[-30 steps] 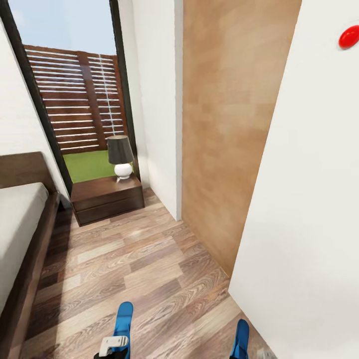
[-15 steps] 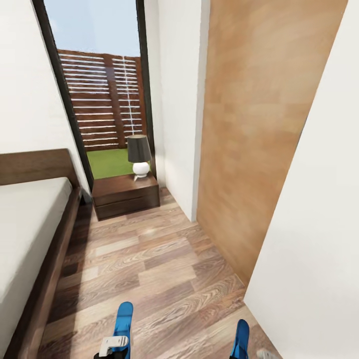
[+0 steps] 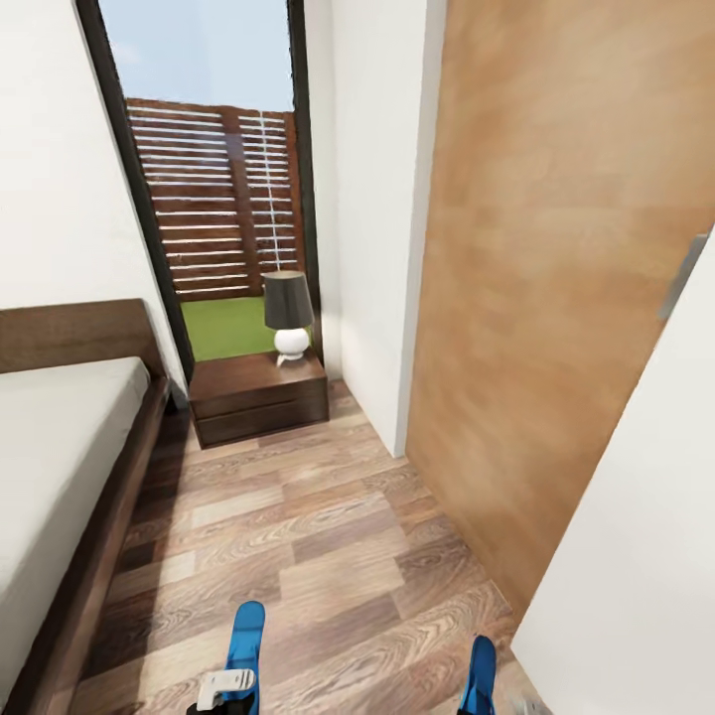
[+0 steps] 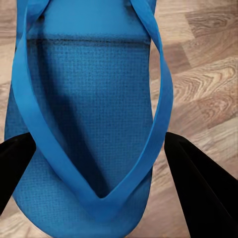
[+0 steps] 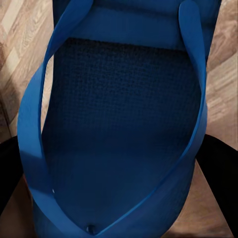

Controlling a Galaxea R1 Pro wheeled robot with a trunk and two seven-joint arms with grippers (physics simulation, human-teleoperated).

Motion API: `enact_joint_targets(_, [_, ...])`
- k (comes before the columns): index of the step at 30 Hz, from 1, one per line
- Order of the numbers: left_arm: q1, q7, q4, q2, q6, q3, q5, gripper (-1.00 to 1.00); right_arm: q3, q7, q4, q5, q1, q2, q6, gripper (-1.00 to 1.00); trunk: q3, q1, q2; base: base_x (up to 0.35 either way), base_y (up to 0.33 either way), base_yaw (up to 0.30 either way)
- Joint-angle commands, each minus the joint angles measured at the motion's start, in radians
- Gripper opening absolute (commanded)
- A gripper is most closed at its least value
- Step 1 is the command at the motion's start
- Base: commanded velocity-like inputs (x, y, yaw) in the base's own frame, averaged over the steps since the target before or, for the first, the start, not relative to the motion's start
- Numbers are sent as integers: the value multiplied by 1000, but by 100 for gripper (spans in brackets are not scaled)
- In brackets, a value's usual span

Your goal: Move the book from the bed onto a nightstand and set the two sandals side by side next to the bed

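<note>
White walls point(image 3: 367, 199) and a wood panel point(image 3: 536, 298) flank plank floor point(image 3: 318, 536); a tall window point(image 3: 214, 189) shows a fence, perhaps grass below.

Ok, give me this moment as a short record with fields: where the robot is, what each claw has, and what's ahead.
place: bedroom, wood-plank floor between the bed and a wood panel
left claw: shut on the left sandal
right claw: shut on the right sandal
bed: at the robot's left, pale mattress bare where visible
nightstand: ahead, beside the headboard, below the window
on nightstand: lamp, dark shade, white base
book: not seen
</note>
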Motion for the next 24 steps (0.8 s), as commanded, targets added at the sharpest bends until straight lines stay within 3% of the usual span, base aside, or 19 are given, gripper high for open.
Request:
enact_joint_targets(1, [-1, 0, 0, 1, 1, -6, 10, -100, -1, 4, 0, -10, 0, 0, 6, -100, -1, 0, 0, 326, 0, 191])
enact_joint_targets(18, [-1, 0, 0, 1, 1, -6, 10, -100, -1, 4, 0, -10, -1, 0, 6, -100, -1, 0, 0, 326, 0, 28])
enact_joint_targets(24, [-1, 0, 0, 1, 1, -6, 10, -100, -1, 5, 0, -10, 0, 0, 6, -100, -1, 0, 0, 325, 0, 191])
